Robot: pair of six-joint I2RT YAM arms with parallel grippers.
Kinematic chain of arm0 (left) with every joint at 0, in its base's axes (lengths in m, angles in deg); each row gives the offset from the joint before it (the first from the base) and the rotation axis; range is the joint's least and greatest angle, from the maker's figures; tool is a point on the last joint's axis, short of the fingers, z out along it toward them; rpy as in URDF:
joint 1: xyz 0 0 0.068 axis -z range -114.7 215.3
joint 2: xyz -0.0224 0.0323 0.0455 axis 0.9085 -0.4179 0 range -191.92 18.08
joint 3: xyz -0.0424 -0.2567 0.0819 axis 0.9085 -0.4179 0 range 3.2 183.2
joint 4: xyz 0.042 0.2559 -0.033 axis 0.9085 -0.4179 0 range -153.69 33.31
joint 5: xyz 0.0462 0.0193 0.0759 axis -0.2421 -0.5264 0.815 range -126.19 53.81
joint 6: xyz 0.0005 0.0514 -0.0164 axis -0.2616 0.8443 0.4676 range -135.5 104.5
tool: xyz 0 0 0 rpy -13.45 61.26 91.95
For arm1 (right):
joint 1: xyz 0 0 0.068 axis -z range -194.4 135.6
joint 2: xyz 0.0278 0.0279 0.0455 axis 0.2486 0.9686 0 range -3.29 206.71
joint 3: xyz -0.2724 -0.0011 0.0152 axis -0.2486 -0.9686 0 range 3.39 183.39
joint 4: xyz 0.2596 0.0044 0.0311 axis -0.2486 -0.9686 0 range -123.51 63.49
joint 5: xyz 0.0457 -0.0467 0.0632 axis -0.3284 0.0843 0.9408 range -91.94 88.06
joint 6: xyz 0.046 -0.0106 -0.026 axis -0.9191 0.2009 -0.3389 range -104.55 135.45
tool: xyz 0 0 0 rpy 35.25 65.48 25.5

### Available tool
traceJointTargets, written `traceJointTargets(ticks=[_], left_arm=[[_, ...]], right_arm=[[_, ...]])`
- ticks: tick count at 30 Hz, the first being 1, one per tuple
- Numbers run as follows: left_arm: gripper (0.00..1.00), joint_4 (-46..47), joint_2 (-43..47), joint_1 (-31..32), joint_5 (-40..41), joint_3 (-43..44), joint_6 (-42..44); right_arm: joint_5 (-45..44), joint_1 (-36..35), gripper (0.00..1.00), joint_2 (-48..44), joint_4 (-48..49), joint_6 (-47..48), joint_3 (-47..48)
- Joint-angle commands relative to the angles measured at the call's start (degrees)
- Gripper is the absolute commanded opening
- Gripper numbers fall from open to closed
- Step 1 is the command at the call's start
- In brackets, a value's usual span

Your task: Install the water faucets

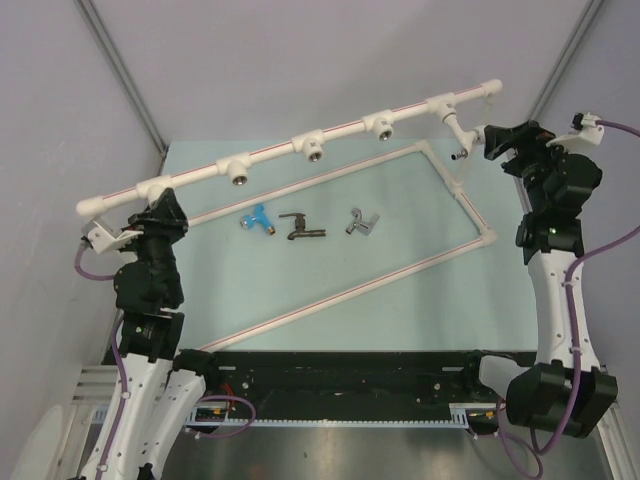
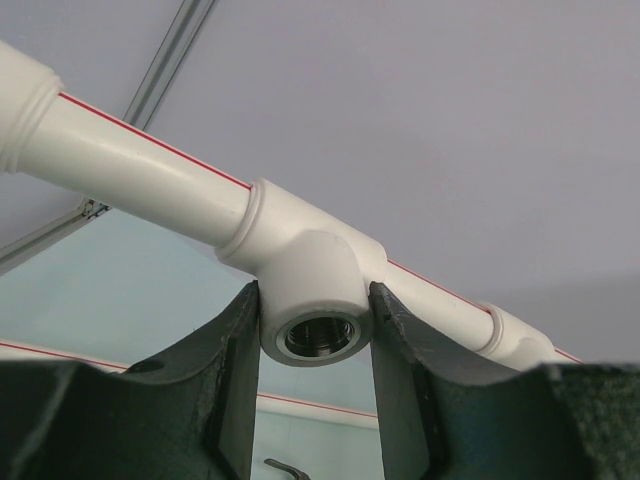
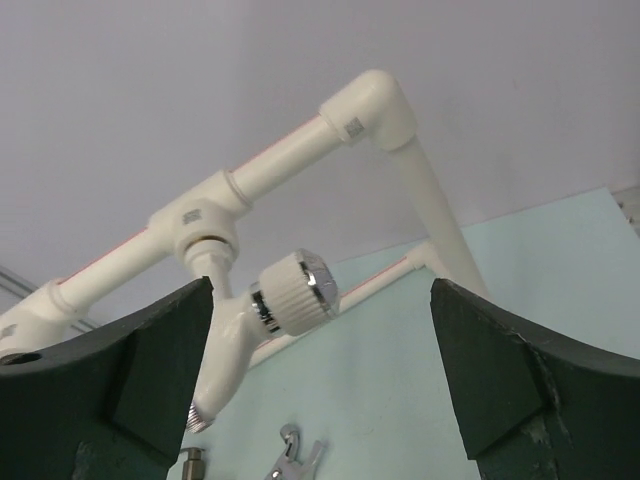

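A white faucet hangs screwed into the rightmost tee of the raised white pipe. In the right wrist view the white faucet shows its ribbed knob between the jaws, close to the left finger and untouched. My right gripper is open wide. My left gripper is shut on the leftmost tee fitting, both fingers pressing its socket. On the table lie the blue faucet, the dark faucet and the silver faucet.
Four empty tee sockets face the front along the pipe. The pipe's lower frame lies on the pale green table, running diagonally from front left to the right. Grey walls close in on both sides.
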Motion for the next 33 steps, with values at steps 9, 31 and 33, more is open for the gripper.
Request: traceJointTargets(ticks=[9,31,33], left_arm=[[0.06,-2.0,1.3,0.7,-3.7,-0.4,1.9],[1.00,-12.0,8.6,1.4,-8.5,14.0,15.2],[1.00,-13.4,11.4,1.4,-9.4,14.3,17.7]], right_arm=[[2.2,-2.0,1.00,-14.4,3.1,1.8,-1.2],[-20.1,-15.7,1.00,-43.8,10.4,21.6,-23.1],[-21.5,-17.2,1.00,-46.2,6.5,22.9,-23.1]])
